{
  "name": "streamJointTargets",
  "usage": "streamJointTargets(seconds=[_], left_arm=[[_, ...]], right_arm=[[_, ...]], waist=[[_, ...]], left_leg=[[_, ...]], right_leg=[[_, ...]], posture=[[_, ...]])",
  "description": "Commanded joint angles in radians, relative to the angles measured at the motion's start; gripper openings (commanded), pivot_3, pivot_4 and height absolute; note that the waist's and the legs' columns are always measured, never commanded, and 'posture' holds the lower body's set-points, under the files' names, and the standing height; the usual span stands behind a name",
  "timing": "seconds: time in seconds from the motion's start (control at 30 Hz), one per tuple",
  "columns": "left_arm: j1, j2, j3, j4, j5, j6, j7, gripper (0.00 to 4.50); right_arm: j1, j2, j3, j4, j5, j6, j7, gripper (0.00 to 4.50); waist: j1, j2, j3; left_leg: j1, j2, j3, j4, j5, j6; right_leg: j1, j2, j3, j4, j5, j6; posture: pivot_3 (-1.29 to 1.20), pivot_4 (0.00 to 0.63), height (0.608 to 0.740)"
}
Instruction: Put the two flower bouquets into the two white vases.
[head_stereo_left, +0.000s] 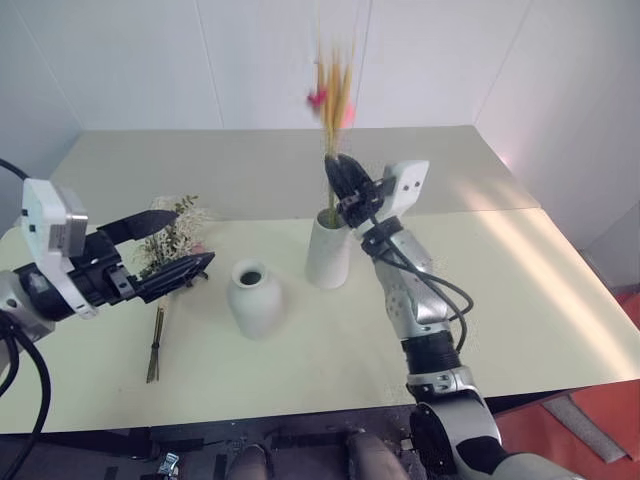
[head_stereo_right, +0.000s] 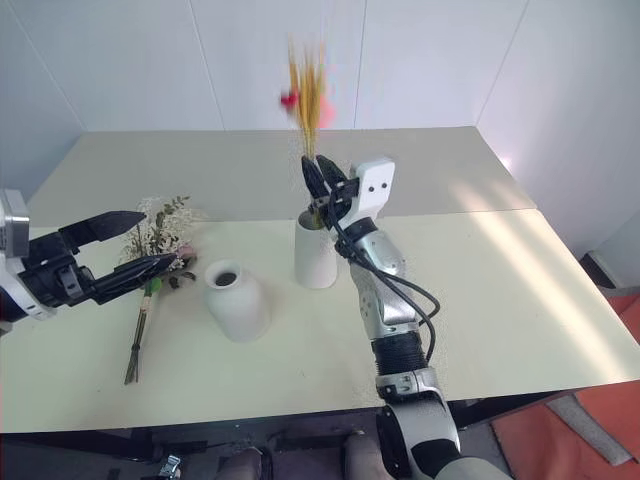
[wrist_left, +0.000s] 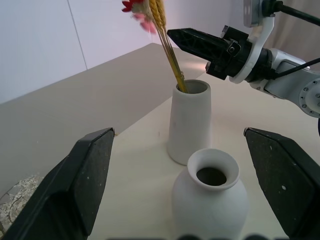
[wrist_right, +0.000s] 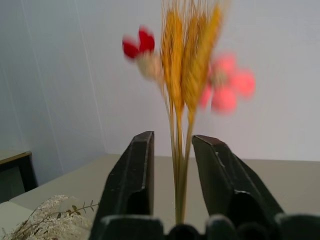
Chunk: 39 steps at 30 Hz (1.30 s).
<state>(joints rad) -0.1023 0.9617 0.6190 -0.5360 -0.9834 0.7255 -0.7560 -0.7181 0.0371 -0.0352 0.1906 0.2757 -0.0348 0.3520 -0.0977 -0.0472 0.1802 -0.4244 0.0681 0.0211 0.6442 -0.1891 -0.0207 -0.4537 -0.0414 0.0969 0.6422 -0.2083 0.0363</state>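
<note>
White short vase (head_stereo_left: 254, 298) beside tall vase (head_stereo_left: 329, 250), bushy bouquet (head_stereo_left: 170, 240) lying left

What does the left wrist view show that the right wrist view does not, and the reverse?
The left wrist view alone shows the tall vase with the wheat stems standing in its mouth, the short round vase in front of it, and the open left gripper framing both. The right wrist view shows more of the bushy bouquet lying on the table. Both show the wheat bouquet and the right gripper, its fingers apart on either side of the stems.
</note>
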Motion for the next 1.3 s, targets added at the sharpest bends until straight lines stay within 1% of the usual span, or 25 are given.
streamJointTargets(seconds=[0.03,0.1,0.17,0.2,0.3,0.37,0.43,0.5,0.6,0.67,0.77,0.87,1.0,1.07,1.1,1.2,1.23,1.3], left_arm=[[-0.021,0.014,-0.001,-0.009,-0.001,-0.007,0.005,4.5],[-0.021,0.008,-0.001,-0.006,0.002,-0.007,0.017,4.5],[-0.018,0.007,0.005,-0.004,0.012,0.004,0.049,4.5],[-0.012,0.017,0.006,0.001,0.031,0.024,0.08,4.5],[-0.003,0.053,0.001,0.013,0.065,0.097,0.154,4.5],[-0.014,0.078,-0.016,0.022,0.078,0.18,0.23,4.5],[-0.035,0.093,-0.027,0.027,0.065,0.247,0.28,4.5],[-0.069,0.112,-0.058,0.032,0.071,0.323,0.337,4.5],[-0.189,0.159,-0.17,0.094,0.074,0.577,0.45,4.5],[-0.269,0.147,-0.225,0.133,0.094,0.694,0.505,4.5],[-0.393,0.089,-0.304,0.206,0.166,0.861,0.587,4.5],[-0.426,0.061,-0.356,0.252,0.176,0.889,0.614,4.5],[-0.439,0.053,-0.433,0.289,0.176,0.889,0.622,4.5],[-0.447,0.031,-0.443,0.31,0.195,0.889,0.626,4.09],[-0.451,0.022,-0.446,0.313,0.204,0.889,0.625,3.97],[-0.45,0.007,-0.44,0.311,0.219,0.889,0.62,3.08],[-0.449,0.003,-0.435,0.309,0.222,0.889,0.618,2.69],[-0.444,0.0,-0.428,0.305,0.228,0.889,0.614,2.08]], right_arm=[[0.027,-0.033,-0.004,-0.104,0.007,-0.019,0.016,3.14],[0.055,-0.061,-0.007,-0.145,0.017,0.002,0.028,3.9],[0.086,-0.107,-0.007,-0.199,0.038,0.049,0.059,4.48],[0.111,-0.165,-0.009,-0.247,0.077,0.114,0.112,4.48],[0.149,-0.287,-0.023,-0.344,0.17,0.245,0.213,4.48],[0.14,-0.398,-0.053,-0.398,0.272,0.367,0.296,4.48],[0.127,-0.465,-0.069,-0.421,0.336,0.444,0.34,4.48],[0.107,-0.547,-0.079,-0.429,0.403,0.523,0.421,4.48],[0.062,-0.686,-0.079,-0.417,0.484,0.633,0.578,4.48],[0.039,-0.718,-0.077,-0.403,0.496,0.644,0.621,4.48],[-0.001,-0.728,-0.078,-0.37,0.498,0.653,0.641,4.48],[-0.026,-0.742,-0.066,-0.354,0.484,0.643,0.683,4.48],[-0.041,-0.756,-0.052,-0.341,0.467,0.638,0.727,4.48],[-0.049,-0.759,-0.049,-0.33,0.46,0.638,0.742,4.5],[-0.054,-0.762,-0.047,-0.324,0.456,0.638,0.75,4.5],[-0.059,-0.774,-0.044,-0.315,0.447,0.634,0.783,4.5],[-0.06,-0.779,-0.044,-0.313,0.446,0.633,0.795,4.5],[-0.062,-0.787,-0.044,-0.311,0.445,0.634,0.814,4.5]], waist=[[0.001,0.0,0.0],[0.001,0.0,0.0],[0.001,0.0,0.0],[0.001,0.0,0.0],[0.006,0.0,0.0],[0.006,0.0,0.0],[0.005,0.0,0.0],[0.003,0.0,0.0],[0.005,0.0,0.0],[0.008,0.0,0.0],[0.007,-0.001,0.0],[0.007,-0.001,0.0],[0.012,-0.001,0.0],[0.019,-0.001,0.0],[0.025,-0.001,0.0],[0.031,-0.001,0.0],[0.032,-0.001,0.0],[0.034,-0.001,0.0]], left_leg=[[0.0,0.0,0.0,0.0,0.0,0.0],[0.0,0.0,0.0,0.0,0.0,0.0],[0.0,0.0,0.0,0.0,0.0,0.0],[0.0,0.0,0.0,0.0,0.0,0.0],[0.0,0.0,0.0,0.0,0.0,0.0],[0.0,0.0,0.0,0.0,0.0,0.0],[0.001,0.0,0.0,0.0,0.0,0.0],[0.003,0.0,0.0,0.0,0.0,0.0],[0.003,-0.001,-0.001,0.0,0.0,0.0],[0.004,-0.001,-0.002,0.0,0.0,0.0],[0.004,-0.001,-0.004,0.0,0.0,0.0],[0.004,-0.002,-0.005,0.0,0.0,0.0],[0.003,-0.002,-0.006,0.0,0.0,0.0],[0.003,-0.002,-0.006,0.0,0.0,0.0],[0.003,-0.002,-0.006,0.0,0.0,0.0],[0.003,-0.002,-0.006,0.001,0.0,0.0],[0.003,-0.002,-0.006,0.001,0.0,0.0],[0.003,-0.002,-0.006,0.001,0.0,0.0]], right_leg=[[0.0,0.0,0.0,0.0,0.0,0.0],[0.0,0.0,0.0,0.0,0.0,0.0],[0.0,0.0,0.0,0.0,0.0,0.0],[0.0,0.0,0.0,0.0,0.0,0.0],[0.001,0.0,0.0,0.0,-0.001,0.001],[0.001,0.0,0.0,0.0,-0.002,0.002],[0.001,0.0,0.001,0.0,-0.003,0.004],[0.001,0.001,0.001,0.001,-0.005,0.007],[0.002,0.001,0.001,0.002,-0.006,0.008],[0.003,0.001,0.001,0.002,-0.006,0.009],[0.005,0.002,0.0,0.0,-0.007,0.009],[0.006,0.003,0.0,0.0,-0.007,0.009],[0.004,0.003,0.0,0.001,-0.007,0.009],[0.004,0.002,0.0,0.001,-0.007,0.009],[0.004,0.002,0.0,0.001,-0.007,0.009],[0.004,0.003,0.0,0.001,-0.007,0.009],[0.004,0.002,0.0,0.001,-0.007,0.009],[0.004,0.002,0.0,0.001,-0.007,0.009]], posture=[[0.0,0.15,0.74],[0.0,0.15,0.74],[0.0,0.15,0.74],[0.0,0.15,0.74],[0.0,0.15,0.74],[0.0,0.15,0.74],[0.0,0.15,0.74],[0.0,0.15,0.74],[0.0,0.15,0.74],[0.0,0.15,0.74],[0.0,0.15,0.74],[0.0,0.15,0.74],[0.0,0.15,0.74],[0.0,0.15,0.74],[0.0,0.15,0.74],[0.0,0.15,0.74],[0.0,0.15,0.74],[0.0,0.15,0.74]])
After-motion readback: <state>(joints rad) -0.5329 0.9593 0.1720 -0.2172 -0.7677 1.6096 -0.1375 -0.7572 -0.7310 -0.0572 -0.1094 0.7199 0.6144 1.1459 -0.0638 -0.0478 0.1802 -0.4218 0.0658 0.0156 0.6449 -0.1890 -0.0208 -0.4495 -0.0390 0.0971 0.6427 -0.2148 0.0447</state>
